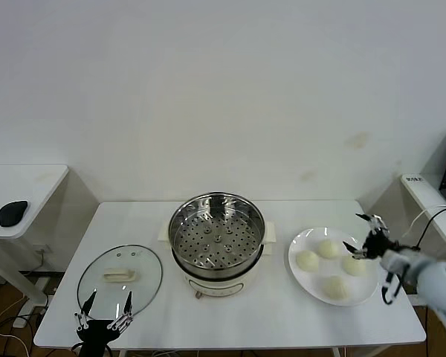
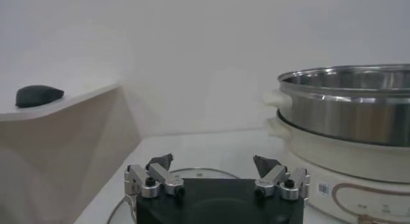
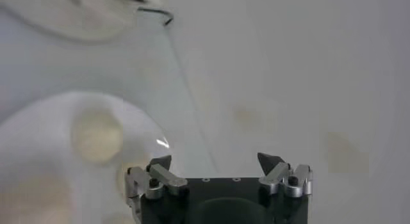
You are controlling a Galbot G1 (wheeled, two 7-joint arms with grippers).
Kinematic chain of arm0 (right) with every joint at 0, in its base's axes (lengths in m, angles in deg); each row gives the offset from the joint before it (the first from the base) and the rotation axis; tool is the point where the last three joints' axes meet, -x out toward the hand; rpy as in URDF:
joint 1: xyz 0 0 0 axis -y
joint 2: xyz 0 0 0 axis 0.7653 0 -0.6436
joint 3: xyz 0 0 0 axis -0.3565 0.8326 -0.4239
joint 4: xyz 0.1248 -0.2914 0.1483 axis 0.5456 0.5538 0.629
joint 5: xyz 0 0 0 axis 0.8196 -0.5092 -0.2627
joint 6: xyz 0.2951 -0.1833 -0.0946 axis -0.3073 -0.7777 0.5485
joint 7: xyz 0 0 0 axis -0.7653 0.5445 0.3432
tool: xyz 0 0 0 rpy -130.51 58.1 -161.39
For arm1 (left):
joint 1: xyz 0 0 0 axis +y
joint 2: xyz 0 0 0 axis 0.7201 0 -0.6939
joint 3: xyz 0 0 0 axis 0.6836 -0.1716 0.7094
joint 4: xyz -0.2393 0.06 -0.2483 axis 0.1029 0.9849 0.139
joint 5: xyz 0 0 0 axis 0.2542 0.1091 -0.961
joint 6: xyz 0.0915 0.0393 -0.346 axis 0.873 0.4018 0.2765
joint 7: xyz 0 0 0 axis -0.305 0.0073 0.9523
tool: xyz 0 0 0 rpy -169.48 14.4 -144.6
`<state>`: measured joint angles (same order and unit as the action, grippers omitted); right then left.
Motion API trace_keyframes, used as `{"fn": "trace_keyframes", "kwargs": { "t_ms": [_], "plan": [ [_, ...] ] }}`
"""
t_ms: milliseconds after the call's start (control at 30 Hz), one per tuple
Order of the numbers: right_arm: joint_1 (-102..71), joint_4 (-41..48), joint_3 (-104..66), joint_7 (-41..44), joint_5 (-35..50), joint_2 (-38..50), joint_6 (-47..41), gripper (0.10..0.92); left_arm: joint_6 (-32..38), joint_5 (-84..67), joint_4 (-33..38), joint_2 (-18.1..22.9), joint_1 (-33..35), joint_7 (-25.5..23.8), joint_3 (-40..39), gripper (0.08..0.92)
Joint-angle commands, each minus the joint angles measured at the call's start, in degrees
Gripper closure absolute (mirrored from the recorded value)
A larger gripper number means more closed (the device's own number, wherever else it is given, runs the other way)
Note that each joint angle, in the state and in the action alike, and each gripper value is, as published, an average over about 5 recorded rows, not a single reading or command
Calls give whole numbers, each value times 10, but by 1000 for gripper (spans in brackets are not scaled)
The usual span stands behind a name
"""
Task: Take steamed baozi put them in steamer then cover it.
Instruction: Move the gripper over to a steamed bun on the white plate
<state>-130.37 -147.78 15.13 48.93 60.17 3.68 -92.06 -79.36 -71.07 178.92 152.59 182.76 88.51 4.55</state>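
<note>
The steamer [image 1: 217, 242], a shiny steel pot with a perforated tray on a cream base, stands at the table's centre and holds nothing; it also shows in the left wrist view [image 2: 349, 104]. Several steamed baozi [image 1: 328, 248] lie on a white plate [image 1: 303, 242] to its right. My right gripper [image 1: 354, 232] hovers open over the plate's far right side, beside the buns, and one baozi [image 3: 96, 136] shows ahead of its own jaws [image 3: 214, 160]. The cover [image 1: 137, 264], a glass lid with a cream handle, lies flat left of the steamer. My left gripper [image 1: 109, 297] is open at the lid's near edge [image 2: 198, 174].
A side table at the left carries a black mouse [image 1: 13, 213]. Another side table [image 1: 431, 201] with a dark screen and a cable stands at the right, close to my right arm. The white table's front edge runs just below the lid and plate.
</note>
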Motion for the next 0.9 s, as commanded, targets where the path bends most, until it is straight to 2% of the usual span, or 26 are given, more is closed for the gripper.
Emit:
{"fn": "trace_keyframes", "kwargs": {
  "t_ms": [33,333,900],
  "plan": [
    [325,141,335,154,13,62,9,203,-5,5,0,2,0,3,1,177],
    [451,233,477,205,33,3,39,203,-5,3,-10,3,-8,6,0,177],
    [470,335,562,176,40,-115,47,203,-10,5,-21,-6,-23,4,11,177]
  ]
}}
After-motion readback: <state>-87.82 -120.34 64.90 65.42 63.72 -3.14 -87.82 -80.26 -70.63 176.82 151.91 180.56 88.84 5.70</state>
